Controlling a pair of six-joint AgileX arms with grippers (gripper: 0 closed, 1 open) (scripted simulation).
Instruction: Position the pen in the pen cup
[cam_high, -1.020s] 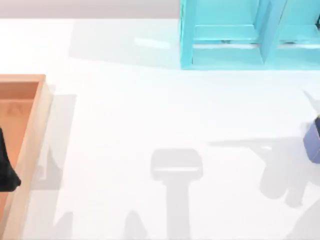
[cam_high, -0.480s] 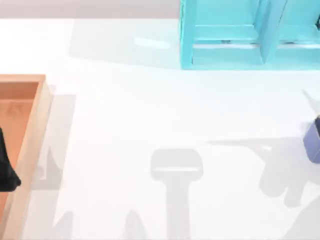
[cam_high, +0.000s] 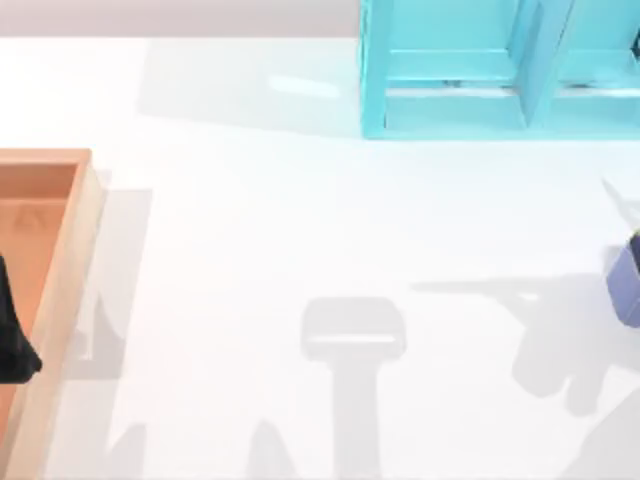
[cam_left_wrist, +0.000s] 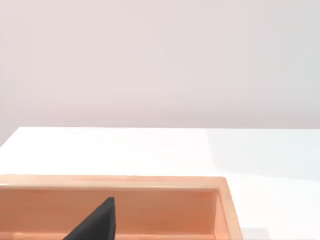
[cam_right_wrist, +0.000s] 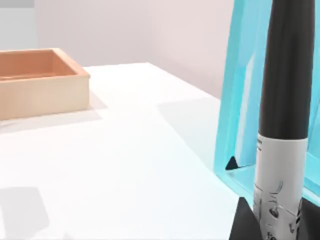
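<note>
At the far left of the surface (cam_high: 250, 230) the left hand (cam_high: 12, 340) sits parked over the wooden tray (cam_high: 55, 300) — a dark wedge of it shows above the tray floor, and whether its fingers are spread or closed I cannot tell. Further along the back edge stands the teal shelf (cam_high: 450, 80), well apart from the tray. At the right edge sits the pen cup (cam_high: 625, 285), a small blue box partly cut off by the frame.

The pen (cam_right_wrist: 285, 100) stands upright in the right hand (cam_right_wrist: 272, 220), whose dark fingers (cam_right_wrist: 242, 220) close on its grey lower band, with the shelf just beyond. How near it is to the cup I cannot tell.

Doing this well, I judge, means keeping the pen vertical, centring its lower end over the cup's mouth before lowering, and steering clear of the shelf — releasing only once the tip is inside.
</note>
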